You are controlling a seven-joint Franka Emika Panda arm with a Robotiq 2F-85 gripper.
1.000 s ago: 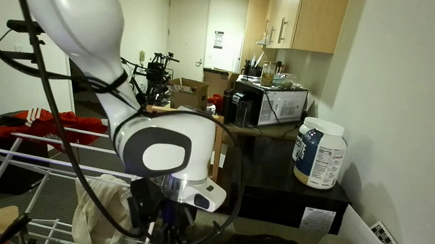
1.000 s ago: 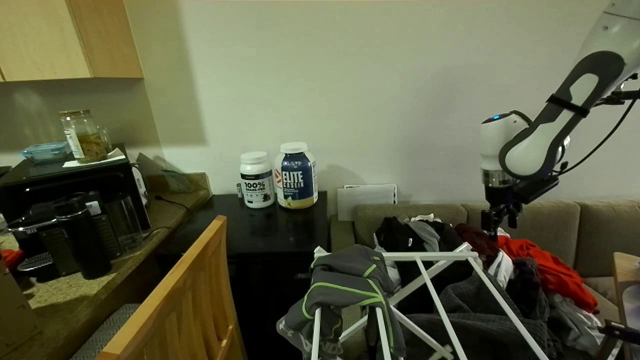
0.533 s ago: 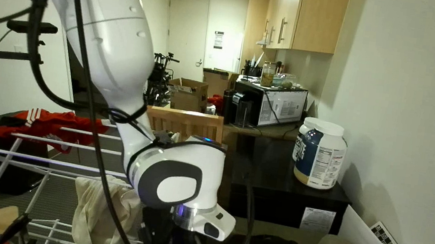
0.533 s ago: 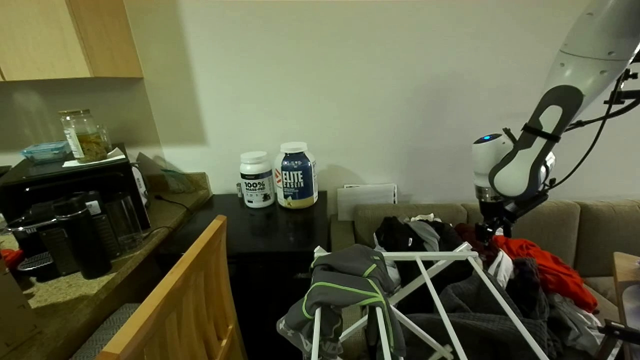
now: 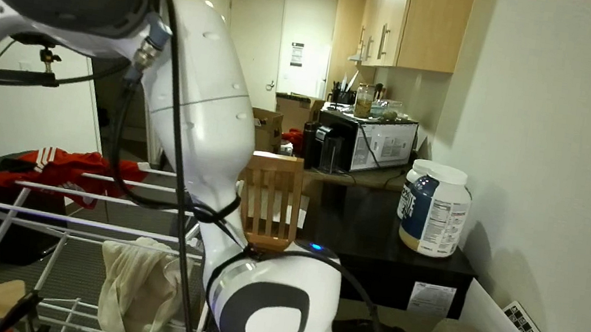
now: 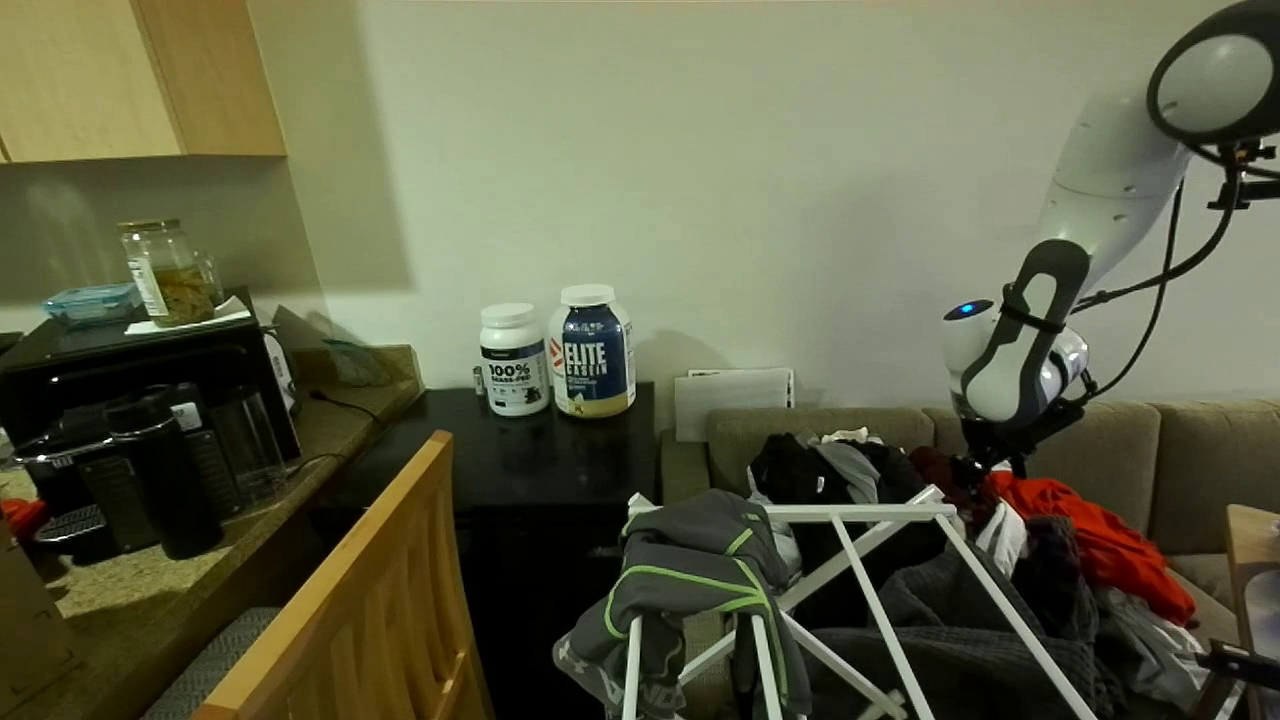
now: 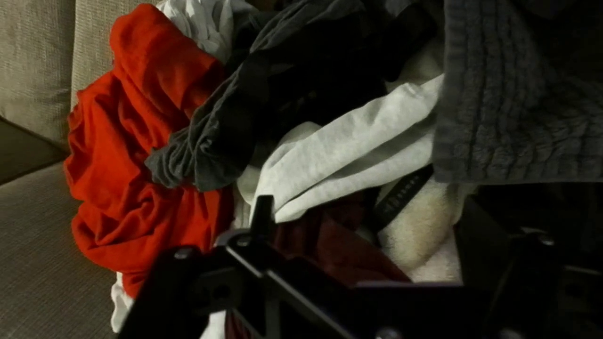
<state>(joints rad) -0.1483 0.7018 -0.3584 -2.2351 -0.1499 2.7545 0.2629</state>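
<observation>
I am holding my gripper (image 7: 370, 214), jaws spread, over maroon cloth (image 7: 341, 247) and white cloth (image 7: 348, 140). Red cloth (image 7: 125, 153) is lying near the sofa's (image 7: 35, 230) back edge.

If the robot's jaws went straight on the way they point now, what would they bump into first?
Probably the clothes heap on the sofa: its dark red cloth or pale grey cloth, both roughly in line with the open jaws. Depth is unclear, so I can't say which.
</observation>
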